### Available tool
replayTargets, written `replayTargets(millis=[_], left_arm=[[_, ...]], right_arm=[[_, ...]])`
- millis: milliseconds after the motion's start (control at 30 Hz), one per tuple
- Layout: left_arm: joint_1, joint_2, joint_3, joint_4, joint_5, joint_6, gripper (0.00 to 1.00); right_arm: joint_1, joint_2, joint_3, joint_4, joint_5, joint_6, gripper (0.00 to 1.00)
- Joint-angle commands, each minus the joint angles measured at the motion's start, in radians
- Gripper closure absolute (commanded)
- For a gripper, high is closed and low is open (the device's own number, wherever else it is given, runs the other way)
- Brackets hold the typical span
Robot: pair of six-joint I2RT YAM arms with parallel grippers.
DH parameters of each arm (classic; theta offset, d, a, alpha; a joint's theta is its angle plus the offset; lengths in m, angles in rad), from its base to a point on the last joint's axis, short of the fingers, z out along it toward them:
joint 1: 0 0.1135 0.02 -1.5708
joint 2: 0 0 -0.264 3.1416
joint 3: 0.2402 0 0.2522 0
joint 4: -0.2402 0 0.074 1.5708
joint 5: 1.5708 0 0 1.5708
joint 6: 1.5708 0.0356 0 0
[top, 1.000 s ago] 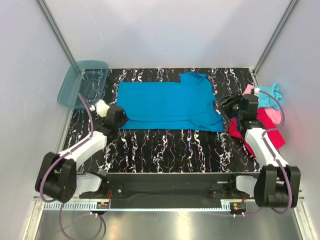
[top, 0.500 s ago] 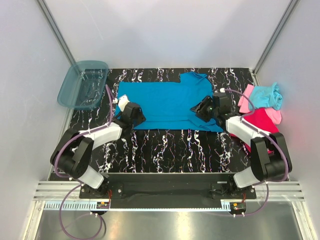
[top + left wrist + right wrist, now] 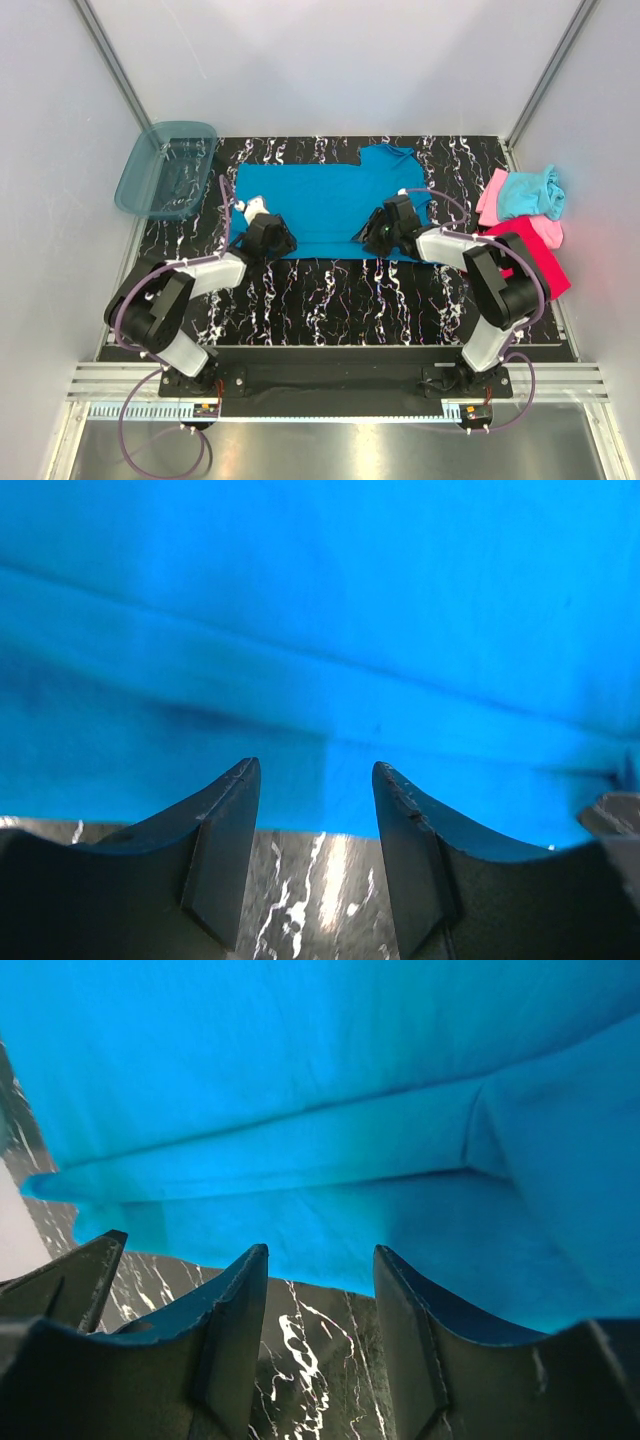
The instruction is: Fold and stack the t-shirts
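Gap on your left gripper [image 3: 315, 772] reads partly spread and released, with nothing pinched. The marbled table [image 3: 300, 900] shows between the fingers, and the near hem of the blue t-shirt [image 3: 320, 600] lies right at the tips; whether they touch cloth, I can't tell. Same story on your right gripper [image 3: 320, 1258]: fingers apart and empty, with the hem just ahead. From above, both sit low at that near edge, the left one by the shirt's left corner and the right one right of its middle, the shirt spread flat beyond them. Out past your right gripper, the magenta-red t-shirt [image 3: 530, 262], light pink t-shirt [image 3: 490, 200] and light aqua t-shirt [image 3: 530, 190] lie heaped at the table's edge. Out past your left gripper sits the teal bin [image 3: 165, 170].
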Motion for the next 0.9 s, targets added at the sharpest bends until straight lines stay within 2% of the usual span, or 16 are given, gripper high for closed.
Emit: replayTargets(millis=[0, 867], left_arm=[[-0.025, -0.022, -0.042, 0.096, 0.021, 0.031, 0.47], [-0.088, -0.154, -0.139, 0.110, -0.004, 0.074, 0.47]], right_arm=[[0.030, 0.006, 0.004, 0.063, 0.056, 0.016, 0.47], [0.052, 0.155, 0.142, 0.044, 0.133, 0.006, 0.49]])
